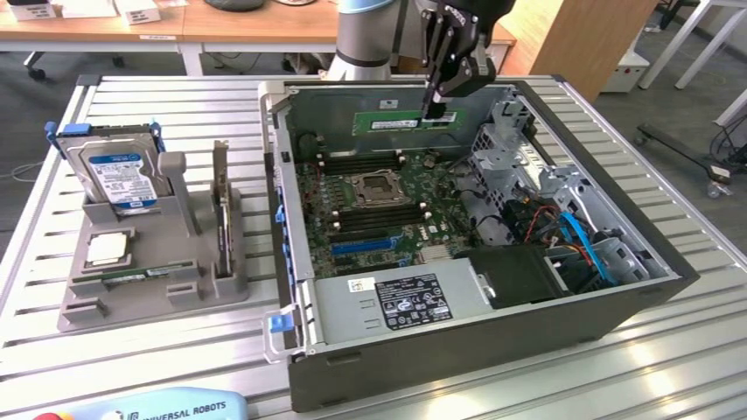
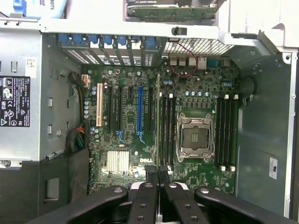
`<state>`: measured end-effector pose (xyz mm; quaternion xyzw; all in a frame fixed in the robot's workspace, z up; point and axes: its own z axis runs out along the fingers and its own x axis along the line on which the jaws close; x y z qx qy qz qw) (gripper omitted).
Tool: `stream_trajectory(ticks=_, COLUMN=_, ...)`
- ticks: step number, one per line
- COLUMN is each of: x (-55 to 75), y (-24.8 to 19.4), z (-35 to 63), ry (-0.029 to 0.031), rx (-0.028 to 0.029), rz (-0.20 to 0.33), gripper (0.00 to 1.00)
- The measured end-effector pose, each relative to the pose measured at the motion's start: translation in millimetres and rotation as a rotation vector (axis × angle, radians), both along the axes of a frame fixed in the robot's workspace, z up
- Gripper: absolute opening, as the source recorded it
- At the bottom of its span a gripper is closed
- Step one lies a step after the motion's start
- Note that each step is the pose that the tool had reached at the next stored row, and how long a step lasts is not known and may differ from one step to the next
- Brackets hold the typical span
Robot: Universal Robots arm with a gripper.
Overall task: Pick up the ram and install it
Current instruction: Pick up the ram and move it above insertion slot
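Note:
My gripper [image 1: 436,108] is shut on the ram [image 1: 408,121], a long green stick with a white label. It hangs level above the back of the open computer case [image 1: 653,262]. In the wrist view the ram [image 2: 158,121] is seen edge-on as a thin line running out from between the black fingers [image 2: 148,186]. It lies over the motherboard [image 2: 126,140], just beside the memory slots [image 2: 167,128] next to the processor socket [image 2: 194,137]. In the exterior view the socket [image 1: 376,188] sits mid-board with slots [image 1: 373,214] on either side.
A grey fixture [image 1: 152,302] at the exterior view's left holds a hard drive with a blue label [image 1: 117,171], a square silver chip [image 1: 108,248], a second green stick [image 1: 126,276] and an upright card [image 1: 219,206]. The case holds a power supply [image 1: 397,302] and drive cages [image 1: 513,157].

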<state>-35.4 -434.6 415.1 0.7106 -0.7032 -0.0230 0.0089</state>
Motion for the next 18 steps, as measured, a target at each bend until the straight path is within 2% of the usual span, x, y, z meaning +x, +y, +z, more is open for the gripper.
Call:
stream_trajectory(ticks=2, x=0.0, y=0.0, z=0.0, ry=0.0000, rx=0.0000, rz=0.000, gripper=0.11)
stream_trajectory(ticks=4, x=0.0, y=7.6, z=-0.7, ry=0.0000, rx=0.0000, rz=0.000, gripper=0.11)
stream_trajectory(ticks=11, x=0.0, y=16.1, z=-1.4, ry=0.0000, rx=-0.0001, rz=0.000, gripper=0.11)
stream_trajectory(ticks=18, x=0.0, y=16.4, z=-2.6, ry=0.0000, rx=0.0001, rz=0.000, gripper=0.11)
